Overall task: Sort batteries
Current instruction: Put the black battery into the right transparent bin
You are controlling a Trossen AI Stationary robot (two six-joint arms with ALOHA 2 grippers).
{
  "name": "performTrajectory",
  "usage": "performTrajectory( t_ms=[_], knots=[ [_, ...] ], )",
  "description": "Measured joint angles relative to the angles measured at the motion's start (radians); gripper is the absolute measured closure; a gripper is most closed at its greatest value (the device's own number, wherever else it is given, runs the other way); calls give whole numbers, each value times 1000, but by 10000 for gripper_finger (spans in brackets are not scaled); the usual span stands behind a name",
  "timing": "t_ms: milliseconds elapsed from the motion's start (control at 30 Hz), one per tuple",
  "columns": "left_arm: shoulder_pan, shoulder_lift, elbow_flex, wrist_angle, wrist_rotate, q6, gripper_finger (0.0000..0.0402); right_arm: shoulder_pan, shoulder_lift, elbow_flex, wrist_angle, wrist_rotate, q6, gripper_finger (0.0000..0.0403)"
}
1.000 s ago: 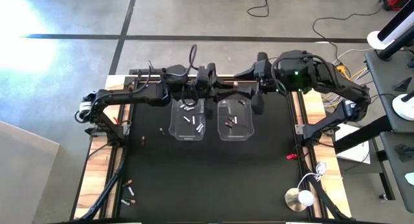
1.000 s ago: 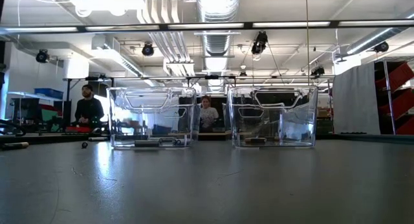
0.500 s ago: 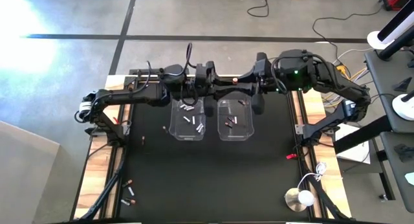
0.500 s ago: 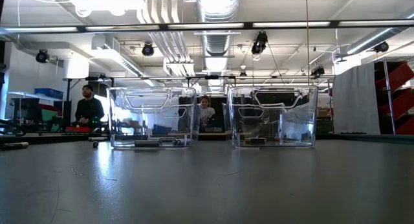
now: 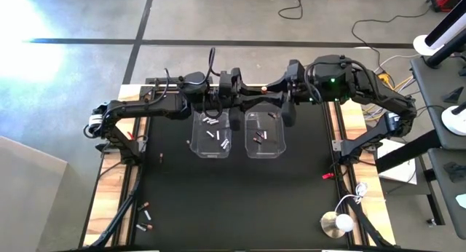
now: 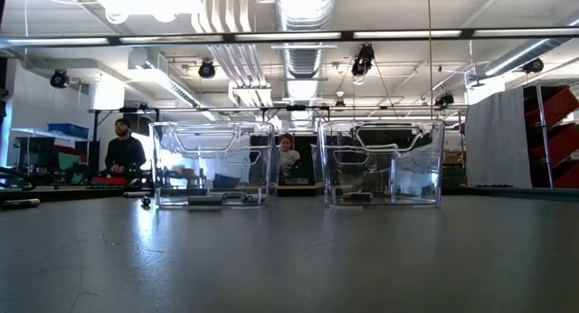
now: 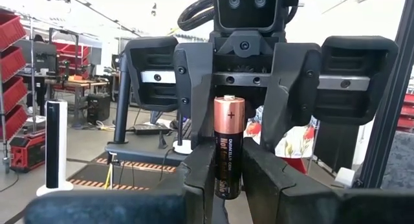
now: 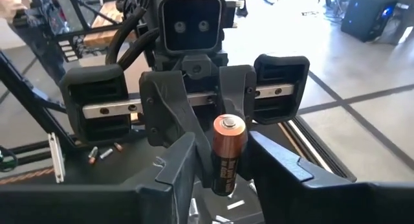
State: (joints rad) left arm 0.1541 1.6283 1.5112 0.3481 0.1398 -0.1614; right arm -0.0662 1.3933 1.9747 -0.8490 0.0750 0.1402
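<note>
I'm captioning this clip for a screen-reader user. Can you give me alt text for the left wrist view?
A copper-topped battery stands upright between the left gripper's two dark fingers, which are shut on its lower half. Directly behind it the right gripper faces the camera, its fingers flanking the same battery, with a bright workshop beyond.

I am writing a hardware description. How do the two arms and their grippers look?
Both arms are matte black with jointed links and loose black cables. The right arm shows a small green light. Each gripper, left gripper and right gripper, has two angular black fingers on a silver rail, under a boxy twin-lens camera.

Copper-topped black battery (image 7: 228, 146); clear bins (image 5: 211, 134)
</note>
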Motion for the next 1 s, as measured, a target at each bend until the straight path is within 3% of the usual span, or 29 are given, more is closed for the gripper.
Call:
performTrajectory(
  t_ms=[1000],
  knots=[
    [-1, 1, 0, -8, 0, -5, 353, 1, 19, -2, 80, 37, -4, 320]
  ],
)
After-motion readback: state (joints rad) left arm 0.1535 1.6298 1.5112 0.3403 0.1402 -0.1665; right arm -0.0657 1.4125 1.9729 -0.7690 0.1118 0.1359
